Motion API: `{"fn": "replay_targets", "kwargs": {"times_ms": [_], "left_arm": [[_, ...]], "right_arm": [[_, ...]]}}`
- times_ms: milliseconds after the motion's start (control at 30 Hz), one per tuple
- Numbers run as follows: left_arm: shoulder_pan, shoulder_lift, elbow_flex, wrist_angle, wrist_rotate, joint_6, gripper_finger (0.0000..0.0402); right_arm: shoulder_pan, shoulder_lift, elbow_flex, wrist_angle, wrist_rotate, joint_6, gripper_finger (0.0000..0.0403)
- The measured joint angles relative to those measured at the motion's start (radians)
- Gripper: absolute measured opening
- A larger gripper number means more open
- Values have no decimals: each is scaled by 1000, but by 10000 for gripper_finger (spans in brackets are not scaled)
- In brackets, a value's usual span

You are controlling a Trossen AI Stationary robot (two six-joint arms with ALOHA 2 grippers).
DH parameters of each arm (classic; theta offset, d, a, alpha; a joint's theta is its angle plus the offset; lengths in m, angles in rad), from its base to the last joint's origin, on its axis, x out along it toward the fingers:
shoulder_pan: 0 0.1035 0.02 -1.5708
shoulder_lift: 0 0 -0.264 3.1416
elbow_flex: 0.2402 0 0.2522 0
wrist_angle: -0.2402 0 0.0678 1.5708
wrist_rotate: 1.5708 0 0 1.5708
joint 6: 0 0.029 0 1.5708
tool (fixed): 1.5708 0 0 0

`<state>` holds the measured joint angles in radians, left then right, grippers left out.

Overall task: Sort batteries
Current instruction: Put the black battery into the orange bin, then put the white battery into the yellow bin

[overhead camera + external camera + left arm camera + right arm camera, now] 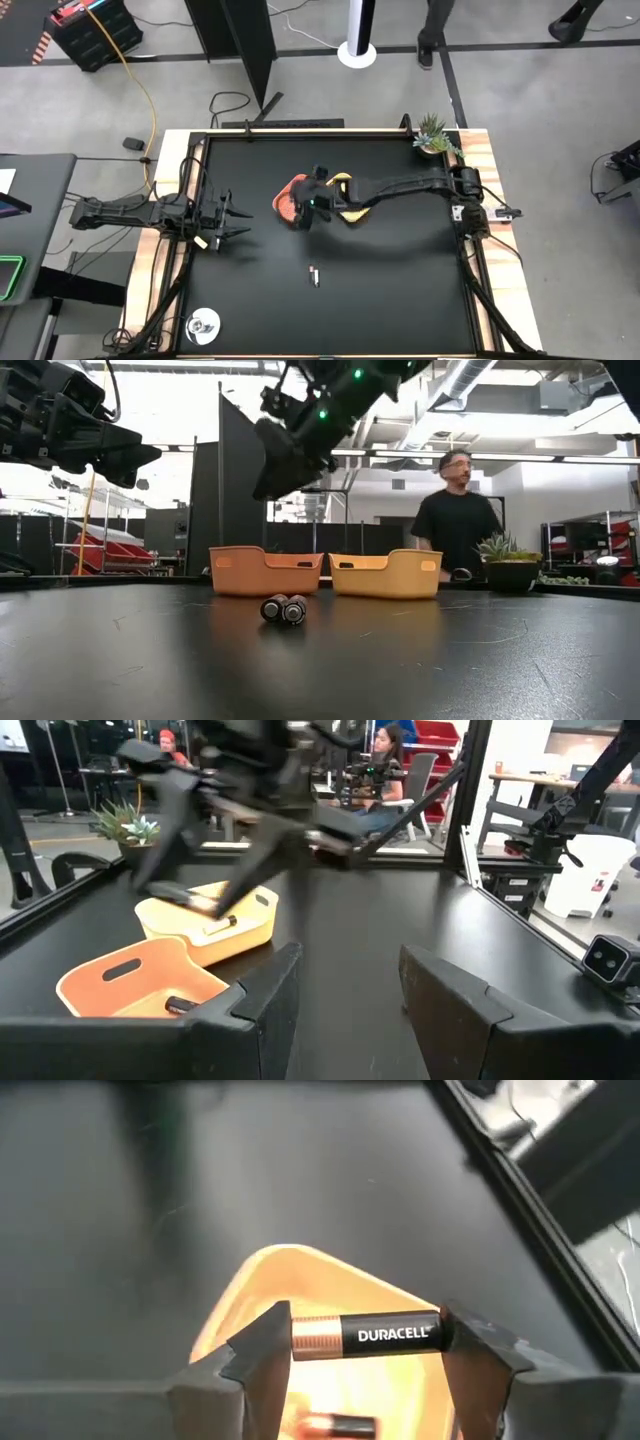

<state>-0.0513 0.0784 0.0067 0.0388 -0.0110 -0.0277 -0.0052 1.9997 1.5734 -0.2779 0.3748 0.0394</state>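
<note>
Right claw (365,1342) clamps a battery (366,1334) over the orange tray (300,1285).

The battery lies crosswise between the fingers (262,1355), pinched end to end (copper end at one finger, black "DURACELL" body running to the other), with the jaws closed just to its length. Right below the claw is the tray's floor, where another battery (340,1426) partly shows. From above, this claw (312,205) hangs over where the orange tray (290,195) and the yellow one (345,190) meet. Two more batteries (283,609) lie side by side on the table (400,290) below and nearer the front edge than the claw. The left claw (235,218) waits well apart to the side of the trays, fingers spread and holding nothing. One battery (180,1005) lies in the orange tray.
</note>
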Motion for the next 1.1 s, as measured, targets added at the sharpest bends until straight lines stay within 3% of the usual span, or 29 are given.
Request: {"fn": "replay_targets", "kwargs": {"times_ms": [167,467,667,900,1100], "left_arm": [[0,0,0,-7,0,-1,167],[0,0,0,-11,0,-3,167],[0,0,0,-11,0,-19,167],[0,0,0,-11,0,-19,167],[0,0,0,-11,-2,-18,167]], "right_arm": [[-47,0,0,19,-63,21,262],[-42,0,0,36,-70,15,348],[7,-6,0,-24,-74,4,353],[171,-7,0,-220,-118,59,339],[306,-1,0,-256,-169,167,345]]}}
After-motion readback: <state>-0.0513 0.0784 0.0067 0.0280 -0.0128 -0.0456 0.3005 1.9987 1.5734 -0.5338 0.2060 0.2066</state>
